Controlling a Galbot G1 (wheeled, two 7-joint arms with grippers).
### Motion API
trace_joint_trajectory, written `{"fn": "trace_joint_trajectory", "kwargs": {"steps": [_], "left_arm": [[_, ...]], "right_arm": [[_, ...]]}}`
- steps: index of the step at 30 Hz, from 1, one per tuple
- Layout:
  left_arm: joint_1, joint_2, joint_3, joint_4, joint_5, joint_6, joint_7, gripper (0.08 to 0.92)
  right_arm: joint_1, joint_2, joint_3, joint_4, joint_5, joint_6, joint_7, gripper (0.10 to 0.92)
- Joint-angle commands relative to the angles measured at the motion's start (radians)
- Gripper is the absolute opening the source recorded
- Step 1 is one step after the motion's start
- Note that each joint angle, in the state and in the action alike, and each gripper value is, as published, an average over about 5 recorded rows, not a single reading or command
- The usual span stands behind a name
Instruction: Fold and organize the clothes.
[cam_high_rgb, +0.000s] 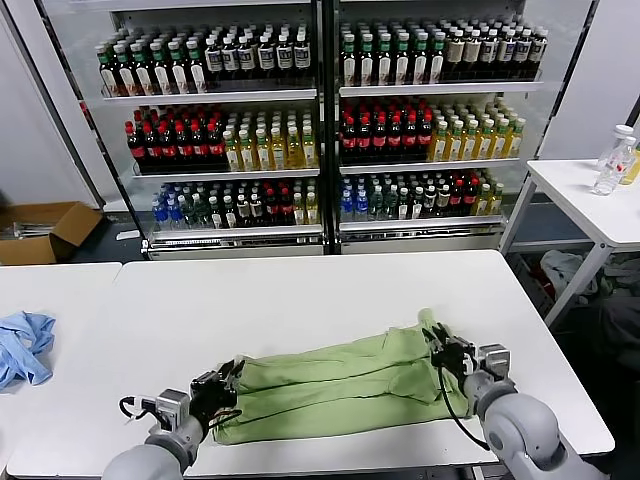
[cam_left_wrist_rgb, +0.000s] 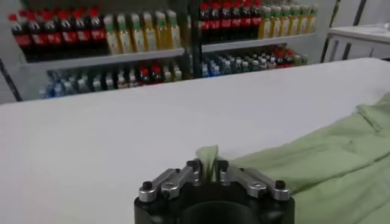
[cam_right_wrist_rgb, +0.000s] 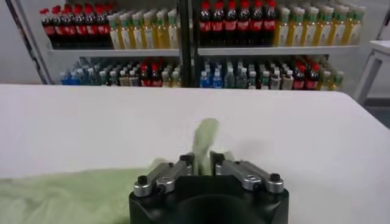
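Both claws are low on the white table (cam_high_rgb: 300, 290), one at each end of the green T-shirt (cam_high_rgb: 340, 378). At the left end, the left gripper (cam_high_rgb: 230, 372) is seen with its fingers close together, and a small tuft of green cloth is pinched up between them in the left wrist view (cam_left_wrist_rgb: 207, 163). At the right end, the right gripper (cam_high_rgb: 440, 345) is seen the same way: its fingers are near each other, and a strip of cloth stands up between them in the right wrist view (cam_right_wrist_rgb: 203, 143). How tight each pinch is cannot be told; the fingers may be starting to let go.

The T-shirt lies near the front edge of the table, a little to the right of the middle. It is stretched out long from left to right and bunched into a narrow roll, with folds running along it. No print can be seen on it from here. A small blue cloth (cam_high_rgb: 25, 345) lies far off at the left side and is not touched.

The step in hand looks like a lengthwise fold being laid down. Next, a release of both ends seems to be called for, and then one end would need to be picked up and carried over to the other end. Care would be needed so the loose folds are not dragged apart.
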Motion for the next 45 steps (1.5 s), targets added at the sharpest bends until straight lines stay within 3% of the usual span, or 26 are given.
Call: {"fn": "trace_joint_trajectory", "kwargs": {"steps": [1, 10, 15, 22, 25, 30, 36, 41, 45], "left_arm": [[0.096, -0.191, 0.040, -0.012, 0.266, -0.044, -0.153, 0.332], [0.072, -0.326, 0.104, 0.117, 0.371, -0.021, -0.197, 0.601], [0.081, -0.357, 0.119, 0.168, 0.417, -0.046, -0.230, 0.706], [0.072, -0.350, 0.093, 0.181, 0.352, -0.082, -0.232, 0.533], [0.060, -0.307, 0.053, 0.181, 0.306, -0.104, -0.216, 0.446], [0.032, -0.179, -0.083, 0.176, 0.209, -0.133, -0.180, 0.299], [-0.001, 0.032, -0.344, 0.173, 0.072, -0.154, -0.118, 0.139], [-0.016, 0.131, -0.486, 0.105, -0.093, -0.148, -0.070, 0.111], [-0.013, 0.093, -0.453, -0.047, -0.320, -0.108, -0.050, 0.111]], "right_arm": [[-0.146, 0.024, 0.063, 0.076, -0.077, -0.001, 0.000, 0.441], [-0.146, 0.054, 0.047, 0.072, -0.094, 0.000, -0.007, 0.701], [-0.146, 0.043, 0.055, 0.071, -0.091, 0.003, -0.011, 0.810], [-0.141, 0.039, 0.055, 0.067, -0.087, 0.009, -0.012, 0.823], [-0.134, 0.038, 0.053, 0.063, -0.081, 0.013, -0.009, 0.823], [-0.122, 0.027, 0.055, 0.059, -0.070, 0.017, -0.007, 0.823], [-0.109, 0.023, 0.056, 0.057, -0.065, 0.019, -0.007, 0.823], [-0.106, 0.036, 0.050, 0.057, -0.070, 0.020, -0.007, 0.823], [-0.115, 0.044, 0.048, 0.062, -0.077, 0.019, -0.008, 0.823]]}}
